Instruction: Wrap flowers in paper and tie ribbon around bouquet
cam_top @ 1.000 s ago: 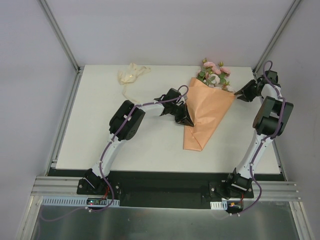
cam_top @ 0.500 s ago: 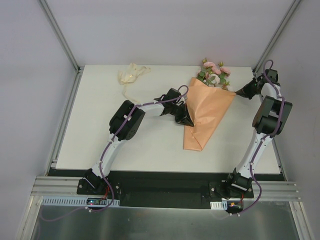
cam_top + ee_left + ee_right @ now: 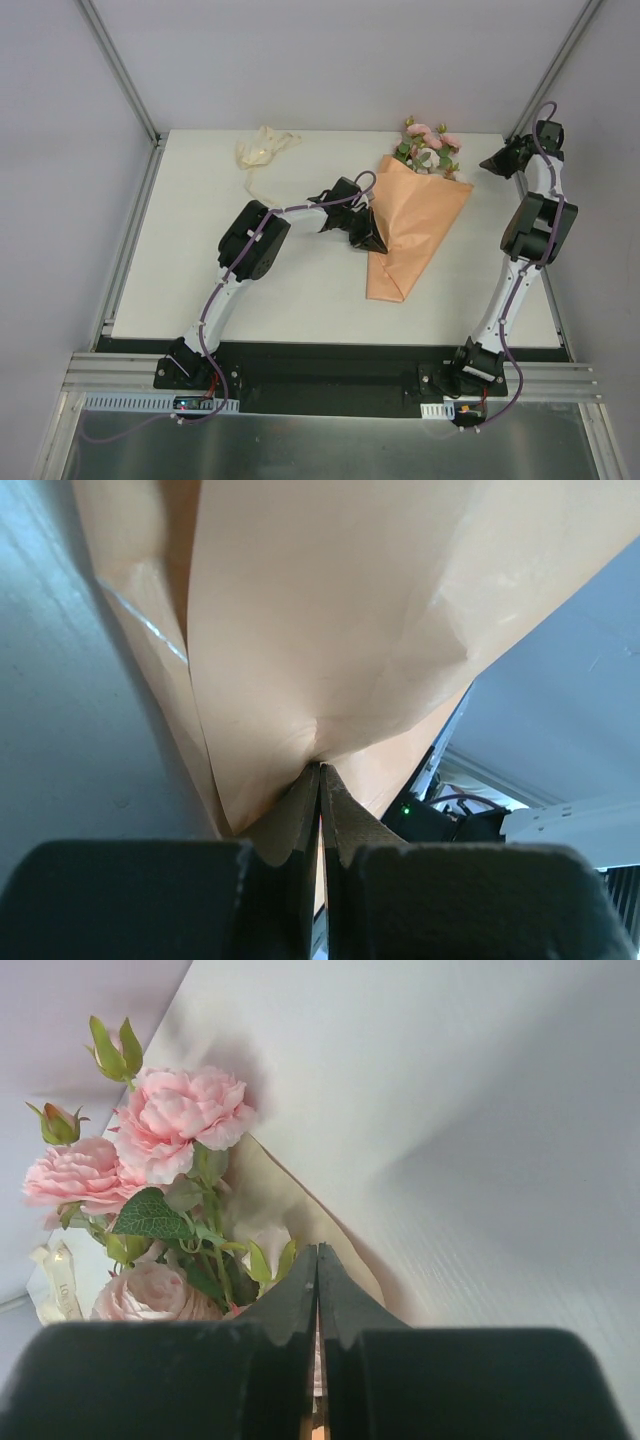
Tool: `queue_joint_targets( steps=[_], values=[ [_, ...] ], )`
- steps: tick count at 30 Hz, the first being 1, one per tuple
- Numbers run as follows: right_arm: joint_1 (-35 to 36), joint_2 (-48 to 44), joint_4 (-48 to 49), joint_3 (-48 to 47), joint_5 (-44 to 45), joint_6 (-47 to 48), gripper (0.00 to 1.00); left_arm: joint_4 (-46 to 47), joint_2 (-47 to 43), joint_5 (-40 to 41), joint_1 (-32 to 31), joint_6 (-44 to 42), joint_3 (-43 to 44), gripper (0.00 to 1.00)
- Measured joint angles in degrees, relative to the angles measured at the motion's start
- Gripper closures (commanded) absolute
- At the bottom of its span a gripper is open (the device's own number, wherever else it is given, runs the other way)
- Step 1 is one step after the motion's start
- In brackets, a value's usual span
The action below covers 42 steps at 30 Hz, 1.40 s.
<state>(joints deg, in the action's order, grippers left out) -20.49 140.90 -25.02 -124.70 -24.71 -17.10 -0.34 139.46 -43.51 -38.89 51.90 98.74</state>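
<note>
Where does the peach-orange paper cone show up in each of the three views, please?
Top external: the paper cone lies right of centre on the table, tip towards the near edge.
Left wrist: the paper cone fills the upper frame, a fold pinched in the left hand.
Right wrist: only its tan edge shows, centre left, behind the flowers.
Shared landmark: the white table, in all three.

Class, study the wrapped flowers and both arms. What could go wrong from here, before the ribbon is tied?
1. Only the left pincer grips the paper, at one edge fold; the right pincer is shut on nothing, apart from the paper. If the left lets go, the wrap may spring open.
2. The ribbon lies far left, away from the paper. Fetching it may mean dragging or releasing the wrap, and the flowers might slip out.
</note>
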Motion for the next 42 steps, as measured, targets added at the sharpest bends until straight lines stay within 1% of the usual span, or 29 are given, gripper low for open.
queue_joint_targets(
  steps=[3,4,6,7,9,10,14,17,20,21,23,26,27,29,30,33,37,42],
  values=[
    [0.00,0.24,-1.77,-1.70,0.50,-0.02,0.86,0.11,0.00,-0.02,0.00,0.02,-0.17,1.00],
    [-0.02,-0.35,-2.08,-1.01,1.09,-0.02,0.80,0.09,0.00,-0.02,0.00,0.02,-0.17,1.00],
    [-0.02,-2.91,-2.80,3.34,2.12,-0.20,0.74,0.13,0.00,0.00,0.00,0.04,-0.22,1.00],
    [-0.07,-4.87,-3.67,6.36,2.67,-0.24,0.67,0.17,0.00,0.00,0.00,0.04,-0.26,1.00],
    [-0.11,-9.20,-5.53,12.35,3.30,-0.20,0.61,0.24,0.00,0.00,0.00,0.07,-0.28,1.00],
    [-0.11,-11.30,-6.56,14.73,3.23,0.00,0.56,0.33,0.00,0.02,0.00,0.07,-0.35,1.00],
    [0.00,-20.48,-8.76,22.93,3.37,1.14,0.48,1.11,0.00,0.04,0.00,0.11,-0.92,1.00],
    [1.03,-30.77,-8.81,32.52,3.80,2.34,0.44,1.31,0.00,0.04,0.00,0.09,-1.01,1.00],
    [5.01,-41.22,-8.44,41.33,4.79,4.22,0.46,1.46,-0.02,0.04,0.02,0.07,-1.16,1.00],
    [7.32,-44.35,-8.15,43.98,5.07,4.87,0.50,1.53,-0.02,0.04,0.02,0.04,-1.20,1.00],
    [12.31,-49.13,-7.63,48.85,5.11,6.19,0.52,1.62,-0.04,0.04,0.02,0.04,-1.27,1.00],
    [21.79,-54.05,-5.62,56.89,4.35,7.87,0.62,1.64,-0.04,0.02,0.02,0.02,-1.29,1.00],
    [24.41,-55.01,-5.07,59.76,3.28,8.26,0.70,1.66,-0.04,0.02,0.02,0.02,-1.29,1.00],
    [27.36,-56.39,-3.23,65.88,1.20,8.57,0.76,1.66,-0.04,0.00,0.02,0.02,-1.29,1.00],
    [27.74,-56.76,-2.78,68.65,0.37,8.55,0.81,1.66,-0.04,0.00,0.02,0.02,-1.29,1.00],
    [27.08,-56.81,-1.03,74.75,-0.46,8.37,0.88,1.66,-0.04,-0.11,0.02,0.02,-1.27,1.00],
    [26.69,-55.89,1.31,77.50,-1.09,8.33,0.91,1.66,-0.04,-0.20,0.04,0.02,-1.27,1.00],
    [26.69,-52.61,5.03,77.92,-1.07,8.35,0.91,1.60,-0.04,-0.59,0.37,0.02,-1.33,1.00]
  ],
)
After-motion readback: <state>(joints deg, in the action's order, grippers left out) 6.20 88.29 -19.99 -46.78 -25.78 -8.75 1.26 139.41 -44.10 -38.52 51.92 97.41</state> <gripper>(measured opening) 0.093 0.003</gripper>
